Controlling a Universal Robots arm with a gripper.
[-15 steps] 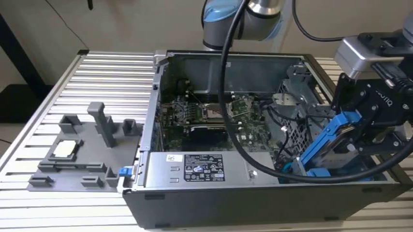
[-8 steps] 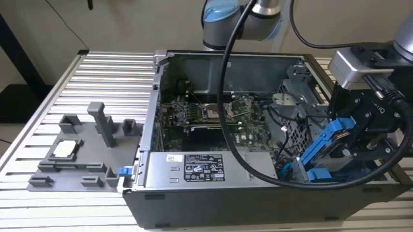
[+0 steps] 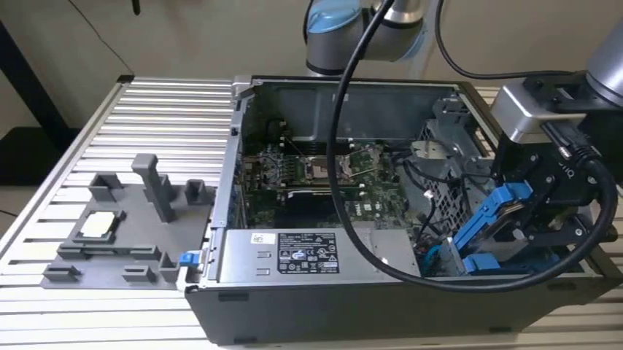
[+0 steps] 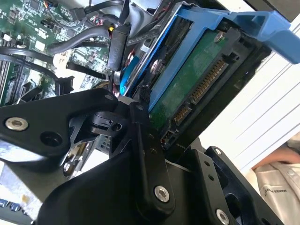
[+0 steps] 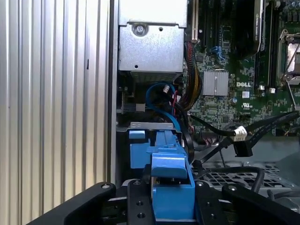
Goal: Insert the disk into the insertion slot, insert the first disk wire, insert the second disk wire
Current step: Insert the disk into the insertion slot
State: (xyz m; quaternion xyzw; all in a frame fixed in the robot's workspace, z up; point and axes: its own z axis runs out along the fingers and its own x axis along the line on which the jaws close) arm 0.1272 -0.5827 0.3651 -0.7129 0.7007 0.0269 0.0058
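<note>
At the exterior view's lower right, the gripper covers much of the disk; its lower end is lost among the insertion slot and its blue pieces. The arm is cut off by the upper edge.

1. The arm was silver-grey, with a pale blue joint cap!
2. Thick black cables looped off it.
3. The gripper was black, with jointed links and silver screws.

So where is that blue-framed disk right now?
On the exterior view's right, the disk hangs tilted at that end of the open computer case, beside the perforated cage; in the first wrist view the claw grips its blue frame.
</note>
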